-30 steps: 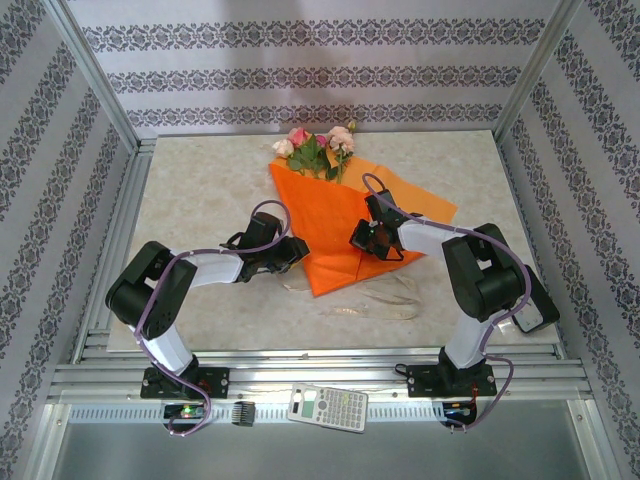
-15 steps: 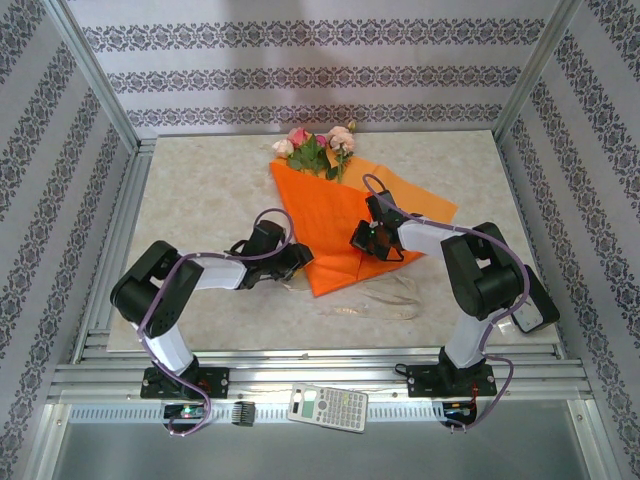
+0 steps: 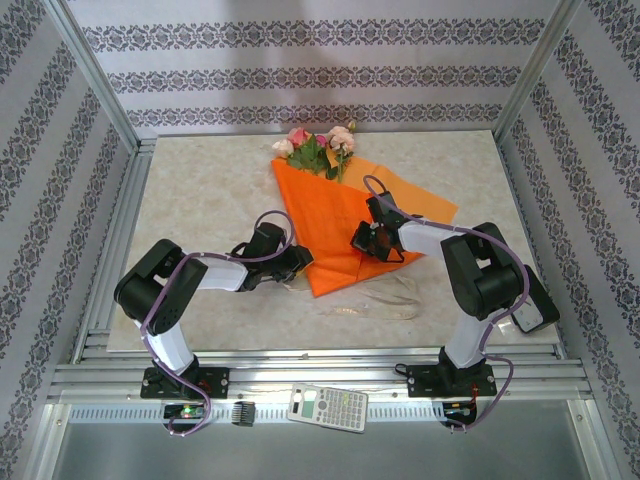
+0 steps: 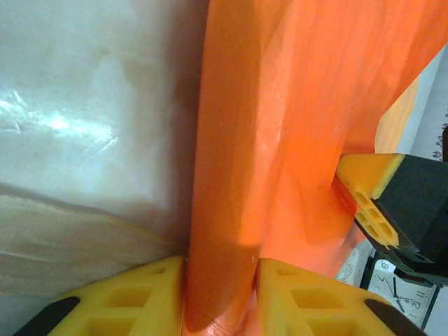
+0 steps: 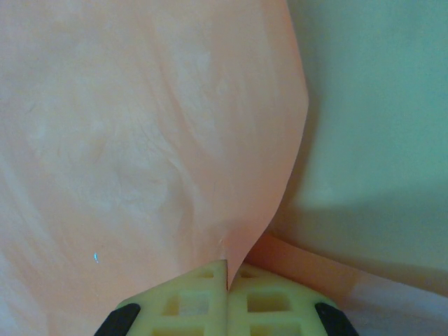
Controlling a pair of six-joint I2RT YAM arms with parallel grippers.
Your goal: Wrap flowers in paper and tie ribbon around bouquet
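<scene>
The orange paper [image 3: 335, 215] lies on the pale worktop [image 3: 200, 190], folded over itself into a long wedge. It is wide at the far side and narrows to a point at the near side, and one flap spreads flat to the right. The flowers [image 3: 315, 148] are at its wide far end: pink and cream rose heads and green leaves stick out past the paper's edge, with the stems hidden under the fold.

The left tool [image 3: 296, 262] sits low at the paper's left edge, close to the narrow near end. In the left wrist view a rolled fold of the orange sheet runs up between its two yellow fingers [image 4: 140, 297], which are still part open, so this tool is not yet clamped on the paper.

The right tool [image 3: 366, 240] rests over the right half of the sheet. In its own wrist view the pale pads [image 5: 189, 297] meet with a thin edge of the paper pinched in the seam between them, so it is closed on the paper.

The ribbon [image 3: 385, 302] lies in loose pale loops on the worktop, just on the near side of the paper's tip. A calculator [image 3: 328, 408] rests on the front metal rail, between the arm bases
</scene>
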